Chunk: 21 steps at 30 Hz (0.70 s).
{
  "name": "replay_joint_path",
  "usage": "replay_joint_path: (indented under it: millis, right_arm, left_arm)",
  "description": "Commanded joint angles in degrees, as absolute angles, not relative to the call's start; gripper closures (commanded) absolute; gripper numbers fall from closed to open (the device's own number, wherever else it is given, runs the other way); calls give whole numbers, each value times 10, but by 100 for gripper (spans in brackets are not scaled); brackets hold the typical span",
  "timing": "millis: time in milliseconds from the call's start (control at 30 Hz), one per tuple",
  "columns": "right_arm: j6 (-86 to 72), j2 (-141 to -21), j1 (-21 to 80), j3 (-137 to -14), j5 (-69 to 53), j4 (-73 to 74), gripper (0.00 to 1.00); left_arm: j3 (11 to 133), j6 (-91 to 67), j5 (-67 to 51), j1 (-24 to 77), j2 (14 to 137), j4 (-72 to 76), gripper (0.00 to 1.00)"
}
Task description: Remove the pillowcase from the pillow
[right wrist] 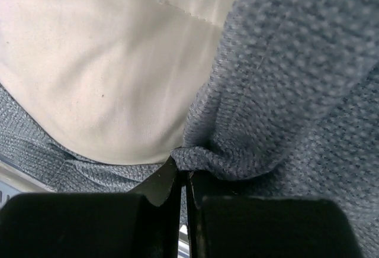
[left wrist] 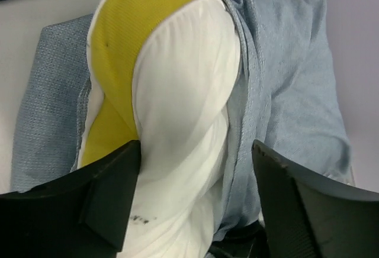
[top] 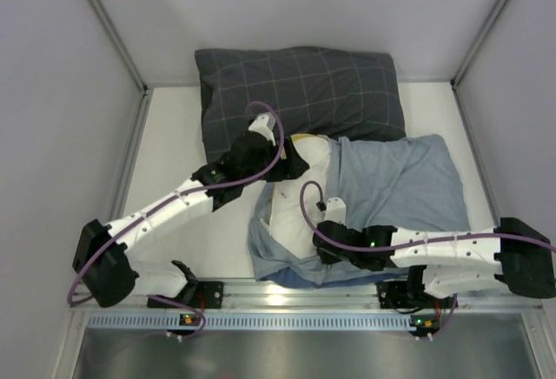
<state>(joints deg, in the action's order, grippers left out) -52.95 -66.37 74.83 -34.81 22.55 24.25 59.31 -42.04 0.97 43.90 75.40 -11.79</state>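
On the table [top: 174, 153], the pillow [left wrist: 183, 80] is straddled by the wide-spread left gripper [left wrist: 195, 169], seemingly as an anchor, while the pillowcase [right wrist: 284, 92] is pinched tight in the right gripper [right wrist: 185, 178] for peeling.

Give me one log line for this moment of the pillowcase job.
left tool: open, astride pillow end | right tool: shut on pillowcase fold | pillowcase: partly off, pillow end bare

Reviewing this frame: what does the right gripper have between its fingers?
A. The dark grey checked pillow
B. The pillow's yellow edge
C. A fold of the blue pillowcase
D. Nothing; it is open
C: the right wrist view shows the right gripper closed on a bunched fold of the pillowcase, next to the bare white pillow.
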Motion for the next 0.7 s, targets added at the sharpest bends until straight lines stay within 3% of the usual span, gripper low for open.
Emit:
replay_joint_path:
  millis: [0, 33, 167, 667]
  right_arm:
    - [-505, -655, 723, -345, 234, 251, 100]
    - [-504, -656, 721, -345, 232, 251, 100]
    - [-496, -663, 714, -346, 225, 249, 100]
    - [-485, -654, 686, -340, 197, 238, 100]
  left_arm:
    - [551, -414, -27, 442, 693, -103, 19]
    - [542, -417, -31, 442, 684, -107, 14]
    - [498, -425, -34, 455, 650, -115, 12]
    - [377, -472, 92, 526, 590, -163, 28]
